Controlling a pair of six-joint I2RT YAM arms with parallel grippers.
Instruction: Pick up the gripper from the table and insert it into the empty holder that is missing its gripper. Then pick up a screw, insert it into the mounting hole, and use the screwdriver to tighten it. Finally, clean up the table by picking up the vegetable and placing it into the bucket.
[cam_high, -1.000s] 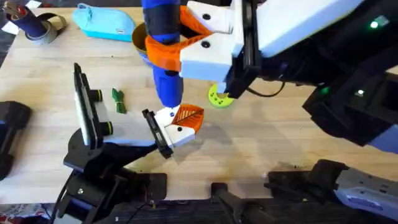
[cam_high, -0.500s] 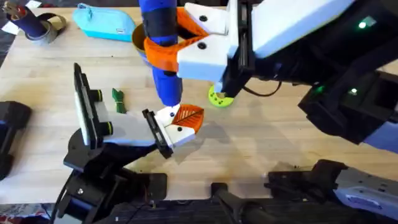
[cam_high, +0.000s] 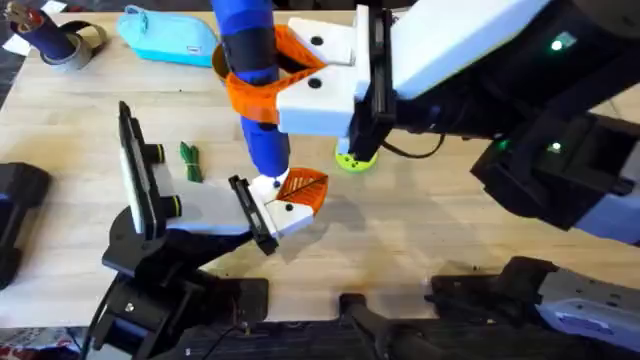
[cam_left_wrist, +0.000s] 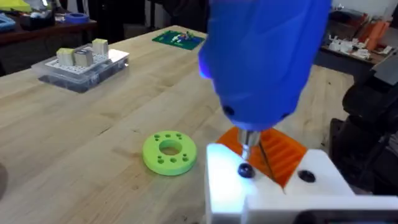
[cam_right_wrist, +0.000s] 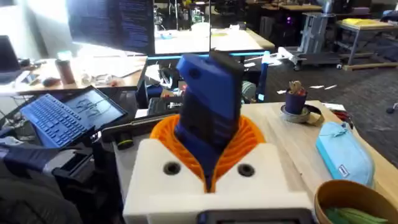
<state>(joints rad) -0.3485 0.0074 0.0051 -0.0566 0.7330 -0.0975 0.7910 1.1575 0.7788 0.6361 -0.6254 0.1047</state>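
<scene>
The blue screwdriver stands upright, tip on a screw in the white-orange gripper seated on the holder; the green vegetable lies left; the bucket sits behind

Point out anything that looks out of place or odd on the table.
Nothing looks damaged or spilled. The one stray item is the green vegetable, lying loose on the table left of the screwdriver rather than in the bucket.
</scene>
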